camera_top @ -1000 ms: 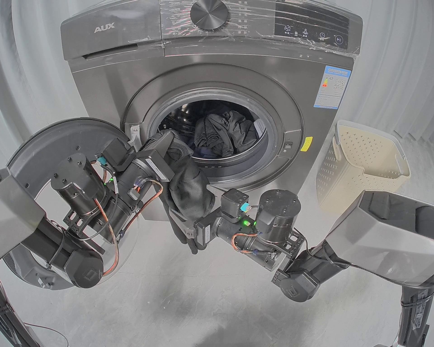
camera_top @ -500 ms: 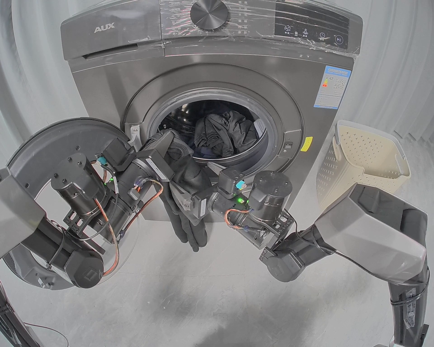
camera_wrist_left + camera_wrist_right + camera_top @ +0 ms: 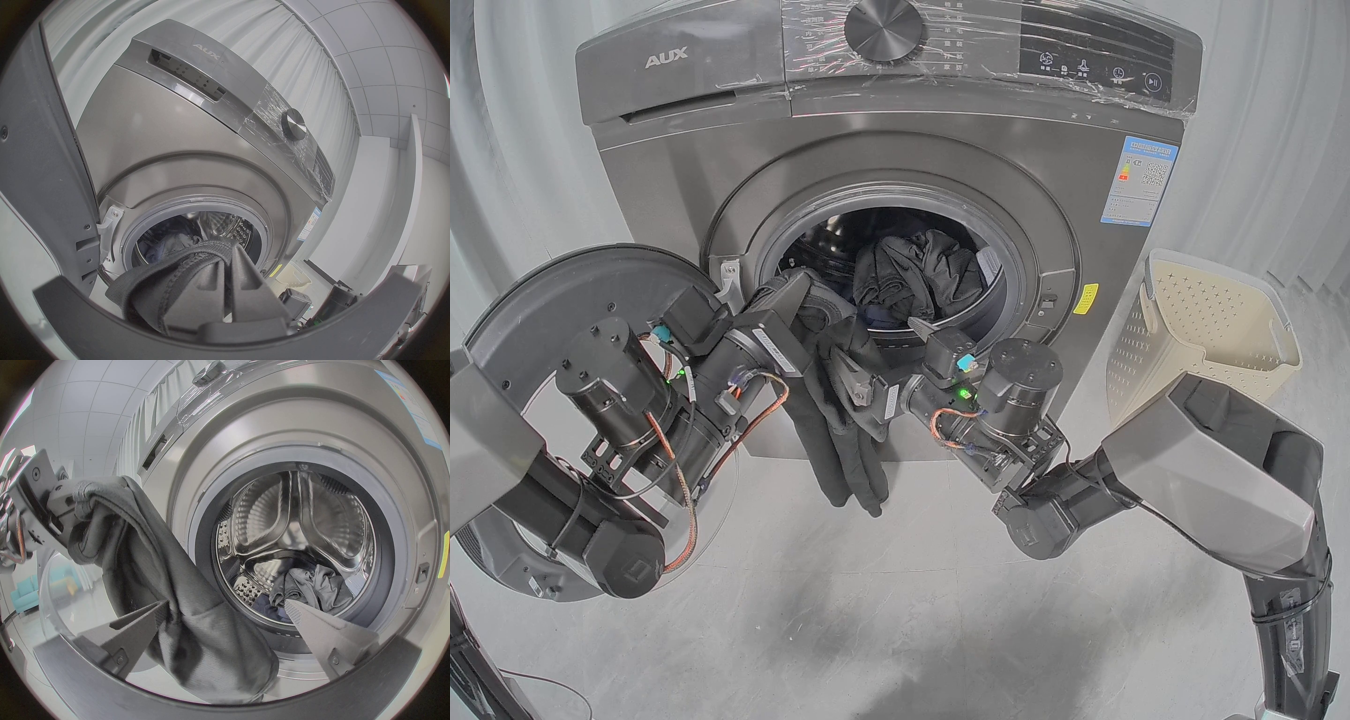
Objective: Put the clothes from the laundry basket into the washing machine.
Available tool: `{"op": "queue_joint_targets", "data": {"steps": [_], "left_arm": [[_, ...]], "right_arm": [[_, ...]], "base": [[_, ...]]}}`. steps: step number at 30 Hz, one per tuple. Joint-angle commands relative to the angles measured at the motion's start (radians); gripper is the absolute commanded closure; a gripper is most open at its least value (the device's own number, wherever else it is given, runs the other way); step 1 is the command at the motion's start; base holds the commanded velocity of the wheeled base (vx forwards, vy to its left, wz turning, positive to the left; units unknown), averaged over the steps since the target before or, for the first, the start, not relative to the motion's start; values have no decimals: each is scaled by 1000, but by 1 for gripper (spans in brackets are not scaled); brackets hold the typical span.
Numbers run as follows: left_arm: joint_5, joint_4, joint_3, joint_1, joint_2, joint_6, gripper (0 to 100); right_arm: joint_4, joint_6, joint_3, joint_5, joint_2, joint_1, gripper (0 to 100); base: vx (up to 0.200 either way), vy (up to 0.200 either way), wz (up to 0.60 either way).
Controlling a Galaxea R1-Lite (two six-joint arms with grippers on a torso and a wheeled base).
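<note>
Hanging from closed left fingers (image 3: 248, 286), the dark garment (image 3: 848, 450) touches one of the spread right fingers (image 3: 122, 636)

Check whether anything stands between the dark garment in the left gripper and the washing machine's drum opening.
Nothing solid. The round grey door is swung aside; dark clothes lie low inside the drum opening. The open right gripper sits by the dark garment that the left gripper holds, at the opening's lower rim.
</note>
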Motion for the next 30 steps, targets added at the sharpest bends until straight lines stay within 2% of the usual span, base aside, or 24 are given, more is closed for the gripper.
{"op": "queue_joint_targets", "data": {"steps": [1, 13, 14, 18, 21, 24, 25, 27, 29, 30], "left_arm": [[0, -4, 2, -1, 0, 0, 100], [0, -4, 2, -4, 8, 0, 100], [0, -4, 2, -4, 9, 0, 100], [0, -2, 3, -1, 13, 1, 100], [0, -4, 3, 1, 14, 0, 100], [0, -2, 5, 1, 14, 3, 100], [0, -2, 5, 1, 14, 3, 100], [0, -4, 5, 1, 14, 1, 100], [-1, -2, 9, -4, 14, 3, 100], [-1, -2, 9, -4, 13, 3, 100]], "right_arm": [[1, 0, -29, 0, 0, 8, 0], [10, 3, -78, 0, 16, 11, 0], [10, 5, -78, 0, 16, 11, 100], [4, 3, -71, 0, -1, 9, 100], [-2, 3, -25, 0, -46, 2, 100], [-4, -1, 76, 1, -125, -4, 100], [-4, -1, 76, 1, -125, -4, 100], [-5, -4, 201, 14, -214, -4, 100], [-5, -7, 270, 18, -265, -4, 100], [-5, -7, 274, 18, -268, -4, 100]], "base": [[0, 0, 0], [0, 0, 0], [0, 0, 0], [0, 0, 0], [0, 0, 0], [0, 0, 0], [0, 0, 0], [0, 0, 0], [0, 0, 0], [0, 0, 0]]}}
